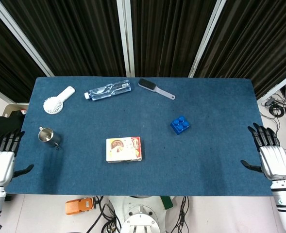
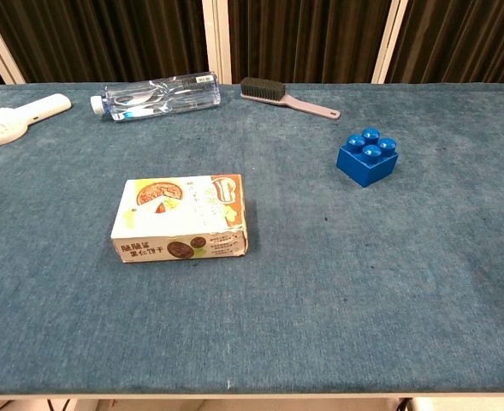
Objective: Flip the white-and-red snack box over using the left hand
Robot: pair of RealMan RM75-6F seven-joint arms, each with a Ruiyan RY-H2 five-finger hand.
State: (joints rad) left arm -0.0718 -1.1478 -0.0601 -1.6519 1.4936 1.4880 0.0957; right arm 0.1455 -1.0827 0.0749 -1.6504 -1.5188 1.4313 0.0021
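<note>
The white-and-red snack box [image 1: 124, 149] lies flat on the blue table, a little left of centre near the front; the chest view shows its printed top and front side [image 2: 181, 217]. My left hand [image 1: 2, 160] hovers open at the table's left edge, far left of the box, fingers spread and holding nothing. At the right edge my right hand [image 1: 270, 153] is open too, fingers spread. Neither hand appears in the chest view.
A steel cup [image 1: 47, 136] stands between the left hand and the box. A white hairbrush, a clear water bottle [image 1: 108, 90] and a brush [image 1: 155, 88] lie along the back. A blue toy brick [image 1: 180, 124] sits right of centre.
</note>
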